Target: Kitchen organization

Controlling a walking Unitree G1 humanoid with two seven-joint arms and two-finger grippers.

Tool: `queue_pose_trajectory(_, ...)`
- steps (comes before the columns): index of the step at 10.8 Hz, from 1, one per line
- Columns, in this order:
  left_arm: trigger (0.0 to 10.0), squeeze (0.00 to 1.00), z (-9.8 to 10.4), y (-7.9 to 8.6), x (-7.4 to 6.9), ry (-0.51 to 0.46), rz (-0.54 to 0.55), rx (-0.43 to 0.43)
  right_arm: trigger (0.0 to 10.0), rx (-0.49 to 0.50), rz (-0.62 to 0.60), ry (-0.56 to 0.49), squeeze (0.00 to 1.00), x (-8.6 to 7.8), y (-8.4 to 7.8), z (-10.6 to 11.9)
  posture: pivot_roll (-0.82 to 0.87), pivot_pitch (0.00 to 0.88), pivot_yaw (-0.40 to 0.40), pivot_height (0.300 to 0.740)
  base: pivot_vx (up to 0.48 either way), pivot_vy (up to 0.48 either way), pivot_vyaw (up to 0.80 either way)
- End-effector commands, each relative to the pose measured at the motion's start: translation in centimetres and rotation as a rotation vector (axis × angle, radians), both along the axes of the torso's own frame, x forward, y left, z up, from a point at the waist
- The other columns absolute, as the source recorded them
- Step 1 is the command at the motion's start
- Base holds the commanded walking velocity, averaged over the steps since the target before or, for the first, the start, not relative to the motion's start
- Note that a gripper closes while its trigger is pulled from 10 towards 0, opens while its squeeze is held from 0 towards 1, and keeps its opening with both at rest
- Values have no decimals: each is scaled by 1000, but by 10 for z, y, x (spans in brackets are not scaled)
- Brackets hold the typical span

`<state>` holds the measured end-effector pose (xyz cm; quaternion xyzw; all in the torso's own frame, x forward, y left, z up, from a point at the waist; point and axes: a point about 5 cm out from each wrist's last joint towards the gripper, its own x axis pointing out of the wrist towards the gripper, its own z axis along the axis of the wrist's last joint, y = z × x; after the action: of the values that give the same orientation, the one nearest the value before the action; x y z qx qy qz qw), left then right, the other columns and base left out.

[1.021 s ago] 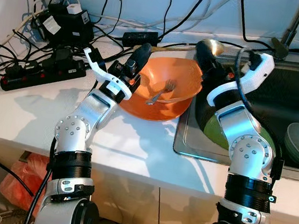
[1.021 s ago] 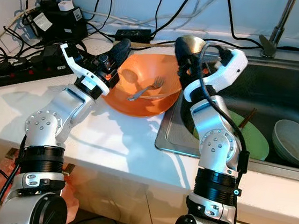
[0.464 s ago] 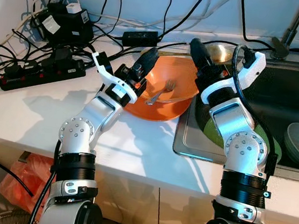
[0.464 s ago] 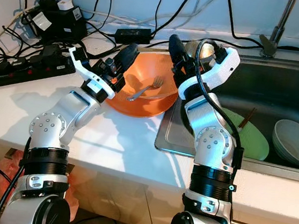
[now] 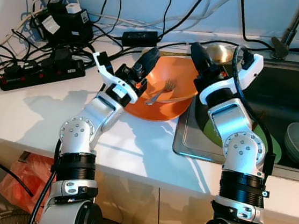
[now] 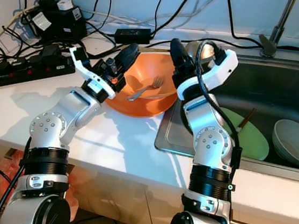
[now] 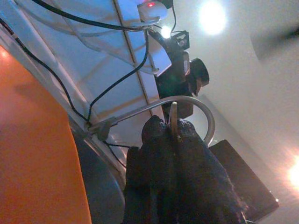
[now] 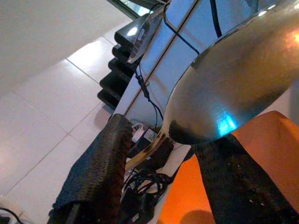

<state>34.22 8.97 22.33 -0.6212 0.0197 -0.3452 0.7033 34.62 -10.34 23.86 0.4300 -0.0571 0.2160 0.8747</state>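
Left gripper (image 5: pixel 147 63) pinched together on ladle handle; right gripper (image 5: pixel 197 52) spread beside ladle (image 5: pixel 219 51). Needed right gripper closed on ladle.

White worktop (image 5: pixel 140 143) carried an orange bowl (image 5: pixel 165 95) beside the sink, plus black power strips (image 5: pixel 41 70) and tangled cables (image 5: pixel 116 24) at rear.

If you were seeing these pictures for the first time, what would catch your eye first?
The orange bowl on the white counter beside the sink, a fork lying in it. Both grippers flank its rim: left gripper, right gripper. Behind, black cables and a power strip.
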Motion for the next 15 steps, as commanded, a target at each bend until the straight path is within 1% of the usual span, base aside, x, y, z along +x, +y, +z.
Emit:
queue_pose_trajectory(1, 0, 0, 1, -5, 0, 9, -20, -7, 0, 48, 51, -23, 0, -1, 17, 9, 77, 43, 157, 740, 0, 0, 0)
queue_pose_trajectory(4, 0, 0, -3, -12, -3, 20, -63, -24, 0, 107, 48, -10, 0, 0, 15, 10, 72, 47, 159, 740, 0, 0, 0)
queue_pose_trajectory(7, 0, 0, -6, -15, -3, 28, -75, -29, 0, 150, 61, -8, 0, 0, 15, 12, 72, 46, 157, 740, 0, 0, 0)
queue_pose_trajectory(10, 0, 0, -8, -16, -2, 34, -82, -26, 0, 183, 72, -11, 0, 0, 15, 15, 70, 42, 161, 740, 0, 0, 0)
queue_pose_trajectory(12, 0, 0, -10, -18, -3, 36, -95, 1, 0, 193, 63, -15, 0, 1, 14, 16, 71, 42, 162, 740, 0, 0, 0)
queue_pose_trajectory(13, 1529, 0, -13, -18, -1, 48, -81, 56, 0, 199, 50, -19, 0, 1, 12, 17, 72, 40, 161, 740, 0, 0, 0)
queue_pose_trajectory(14, 10000, 604, -16, -17, 0, 59, -71, 102, 0, 206, 35, -19, 0, 2, 10, 18, 73, 40, 160, 740, 0, 0, 0)
queue_pose_trajectory(15, 10000, 1000, -18, -17, 1, 62, -70, 138, 0, 208, 23, -18, 0, 3, 8, 18, 73, 39, 161, 740, 0, 0, 0)
